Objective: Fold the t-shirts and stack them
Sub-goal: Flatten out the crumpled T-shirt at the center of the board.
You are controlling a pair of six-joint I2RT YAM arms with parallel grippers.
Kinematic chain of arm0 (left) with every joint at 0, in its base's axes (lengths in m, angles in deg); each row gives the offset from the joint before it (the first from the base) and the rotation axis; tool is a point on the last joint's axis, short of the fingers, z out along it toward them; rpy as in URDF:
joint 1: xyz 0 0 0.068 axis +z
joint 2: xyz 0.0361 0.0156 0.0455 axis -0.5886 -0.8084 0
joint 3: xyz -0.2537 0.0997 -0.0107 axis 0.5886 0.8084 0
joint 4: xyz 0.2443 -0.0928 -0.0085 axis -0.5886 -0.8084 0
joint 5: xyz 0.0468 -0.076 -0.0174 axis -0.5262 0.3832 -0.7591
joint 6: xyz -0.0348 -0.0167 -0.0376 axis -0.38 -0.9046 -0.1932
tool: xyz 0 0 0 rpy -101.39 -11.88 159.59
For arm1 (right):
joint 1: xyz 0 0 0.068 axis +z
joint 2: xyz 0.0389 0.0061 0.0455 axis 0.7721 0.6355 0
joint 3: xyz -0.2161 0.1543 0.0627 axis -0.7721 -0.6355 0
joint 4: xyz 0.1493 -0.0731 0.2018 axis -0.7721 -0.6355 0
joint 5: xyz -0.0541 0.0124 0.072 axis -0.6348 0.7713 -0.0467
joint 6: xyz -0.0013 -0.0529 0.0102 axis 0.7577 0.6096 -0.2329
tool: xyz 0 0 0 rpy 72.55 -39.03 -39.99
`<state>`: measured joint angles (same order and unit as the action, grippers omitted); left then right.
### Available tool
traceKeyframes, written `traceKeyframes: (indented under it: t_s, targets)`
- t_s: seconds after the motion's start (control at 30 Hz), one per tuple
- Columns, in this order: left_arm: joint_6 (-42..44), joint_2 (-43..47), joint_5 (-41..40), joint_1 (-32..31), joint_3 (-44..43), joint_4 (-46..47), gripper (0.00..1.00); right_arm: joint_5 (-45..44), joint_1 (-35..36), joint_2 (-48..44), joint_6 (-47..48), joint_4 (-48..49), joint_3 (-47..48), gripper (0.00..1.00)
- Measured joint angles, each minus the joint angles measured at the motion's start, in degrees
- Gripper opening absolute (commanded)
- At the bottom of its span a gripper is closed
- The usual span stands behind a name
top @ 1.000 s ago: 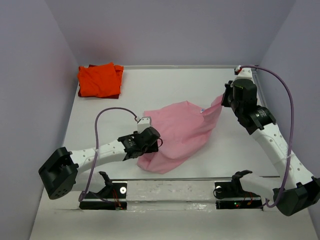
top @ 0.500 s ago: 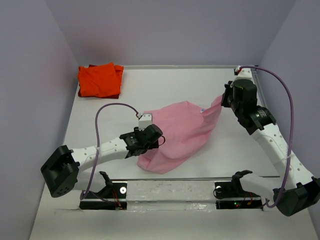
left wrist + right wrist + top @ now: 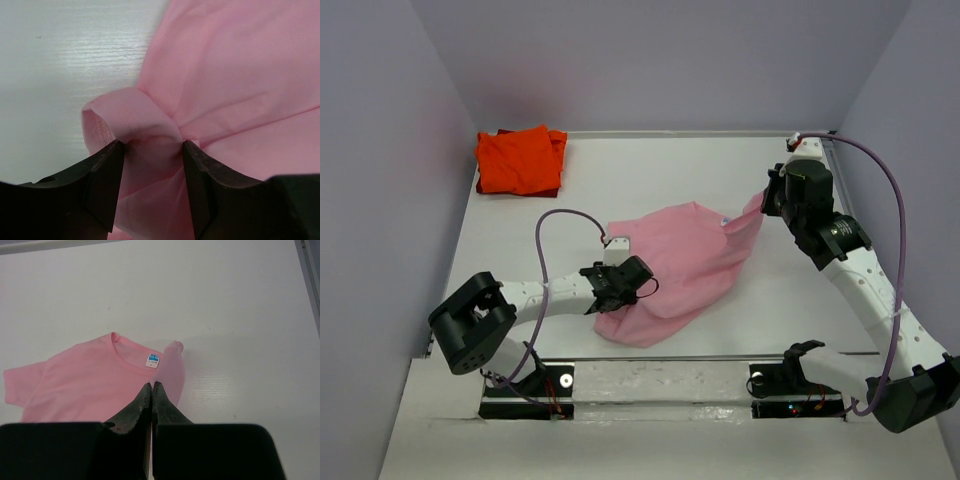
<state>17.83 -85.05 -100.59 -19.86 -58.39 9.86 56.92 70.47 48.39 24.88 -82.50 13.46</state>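
Lying rumpled on the smooth white desk (image 3: 670,170), the soft pink t-shirt (image 3: 685,260) is leaving open room along every edge. The orange-red t-shirt (image 3: 520,160) is sitting folded in the far left corner. The right hand (image 3: 151,385), pressed together, is pinching the pink sleeve. The left hand (image 3: 151,146), spread, is straddling a rolled hem. The blue neck label (image 3: 153,360) is showing print too small to read.

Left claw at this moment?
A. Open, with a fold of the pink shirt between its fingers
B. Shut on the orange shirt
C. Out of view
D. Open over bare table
A: the left wrist view shows the left claw open astride a bunched fold of the pink shirt; the orange shirt lies apart in the far left corner.
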Motion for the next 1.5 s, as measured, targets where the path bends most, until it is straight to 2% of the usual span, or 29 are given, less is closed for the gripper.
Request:
traceKeyframes:
  t_s: [0.03,0.07,0.13,0.17,0.4,0.53,0.8,0.97,1.13,1.27,1.33,1.4,1.43,1.5]
  targets:
    - [-0.2,0.0,0.0,0.0,0.0,0.2,0.45,0.0,0.0,0.0,0.0,0.0,0.0,0.0]
    - [-0.1,0.0,-0.2,0.0,0.1,0.4,0.26,0.1,0.0,0.0,0.0,0.0,0.0,0.0]
    - [0.0,0.0,-0.2,0.0,0.2,0.7,0.03,0.2,0.0,0.0,0.0,0.0,0.0,0.0]
    - [0.1,0.0,-0.3,0.0,0.2,0.7,0.0,0.2,0.0,0.0,0.0,0.0,0.0,0.0]
    - [0.2,1.0,-0.7,-0.4,0.2,-0.1,0.0,0.5,0.0,0.0,0.0,0.1,0.0,0.0]
    - [1.0,4.9,-2.3,-0.4,-2.0,-4.2,0.0,0.6,0.0,0.1,0.0,0.1,0.0,0.0]
    - [6.8,14.4,-10.7,-0.3,-16.9,-13.3,0.0,0.8,0.0,0.2,-0.2,0.1,0.0,0.0]
    - [11.9,17.7,-15.8,1.5,-22.0,-15.5,0.0,0.9,0.0,0.2,-0.2,0.1,0.0,0.0]
    - [16.1,19.7,-17.6,6.1,-22.0,-15.2,0.0,0.9,0.0,0.2,-0.2,0.1,0.0,0.0]
    - [17.6,22.5,-16.9,9.3,-17.0,-12.8,0.0,0.9,0.0,0.2,-0.2,0.1,0.0,0.0]
    - [18.0,23.5,-15.8,10.8,-13.2,-10.9,0.1,0.9,0.0,0.2,-0.2,0.1,0.0,0.0]
    - [18.1,23.4,-15.2,11.6,-10.9,-10.4,0.35,1.0,0.0,0.2,-0.2,0.1,0.0,0.0]
    - [18.3,23.0,-14.9,11.8,-10.3,-10.5,0.52,1.0,0.0,0.2,-0.2,0.1,0.0,0.0]
    - [18.5,22.1,-14.3,12.2,-9.8,-10.3,0.66,1.0,0.0,0.2,-0.2,0.1,0.0,0.0]
